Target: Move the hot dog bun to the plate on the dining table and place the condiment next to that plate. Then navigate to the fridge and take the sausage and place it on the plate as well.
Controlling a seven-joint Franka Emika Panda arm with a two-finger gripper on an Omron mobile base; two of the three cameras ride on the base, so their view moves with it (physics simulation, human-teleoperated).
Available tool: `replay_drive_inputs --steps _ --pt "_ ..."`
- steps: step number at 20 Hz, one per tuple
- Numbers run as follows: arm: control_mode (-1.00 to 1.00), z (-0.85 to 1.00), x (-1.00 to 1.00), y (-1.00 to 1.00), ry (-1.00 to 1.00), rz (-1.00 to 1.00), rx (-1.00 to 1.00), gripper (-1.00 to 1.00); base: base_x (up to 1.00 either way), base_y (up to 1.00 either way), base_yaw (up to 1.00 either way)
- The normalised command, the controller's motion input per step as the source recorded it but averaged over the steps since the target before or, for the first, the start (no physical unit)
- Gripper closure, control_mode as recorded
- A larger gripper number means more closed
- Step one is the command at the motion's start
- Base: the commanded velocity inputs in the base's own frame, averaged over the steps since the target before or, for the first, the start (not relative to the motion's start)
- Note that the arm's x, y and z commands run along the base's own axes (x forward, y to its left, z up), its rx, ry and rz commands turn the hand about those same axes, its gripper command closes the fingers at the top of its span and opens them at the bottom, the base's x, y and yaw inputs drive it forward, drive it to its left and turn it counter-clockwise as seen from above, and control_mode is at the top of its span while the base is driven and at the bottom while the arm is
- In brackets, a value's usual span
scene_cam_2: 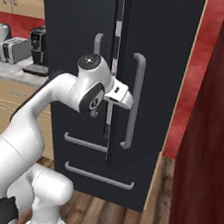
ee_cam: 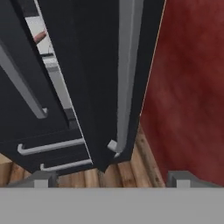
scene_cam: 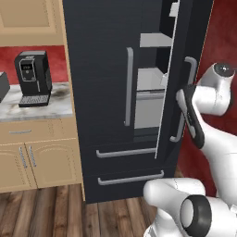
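Note:
The tall black fridge (scene_cam: 106, 92) stands straight ahead with its right door (scene_cam: 185, 55) ajar. Pale grey shelves (scene_cam: 150, 78) show through the gap. My gripper (scene_cam_2: 127, 100) is still short of the right door's long silvery handle (scene_cam_2: 133, 102). In the hand view my gripper (ee_cam: 112, 179) is open, its fingertips (ee_cam: 43, 179) set wide apart below the handle (ee_cam: 124, 78), gripping nothing. A small reddish thing (ee_cam: 40, 36), possibly the sausage, lies on a shelf seen through the gap. The hot dog bun, plate, condiment and dining table are out of view.
A black coffee machine (scene_cam: 32, 78) sits on the marble wall counter (scene_cam: 51, 109) left of the fridge, with a toaster (scene_cam_2: 14, 50) beside it. A dark red wall (scene_cam_2: 209, 147) closes in on the right. Two drawers (scene_cam: 129, 162) lie below the doors, above a wooden floor (scene_cam: 46, 213).

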Motion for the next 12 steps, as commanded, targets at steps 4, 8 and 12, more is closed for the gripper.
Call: replay_drive_inputs --steps 4,8,12 --pt "-1.0 0.29 0.0 0.85 0.19 0.0 -0.11 -1.0 0.0 0.0 0.0" --pt "-1.0 0.1 0.0 0.8 0.12 0.0 -0.09 -1.0 0.0 0.0 0.0" --pt "-1.0 0.0 0.09 0.84 0.1 0.0 -0.17 -1.0 0.0 0.0 0.0"
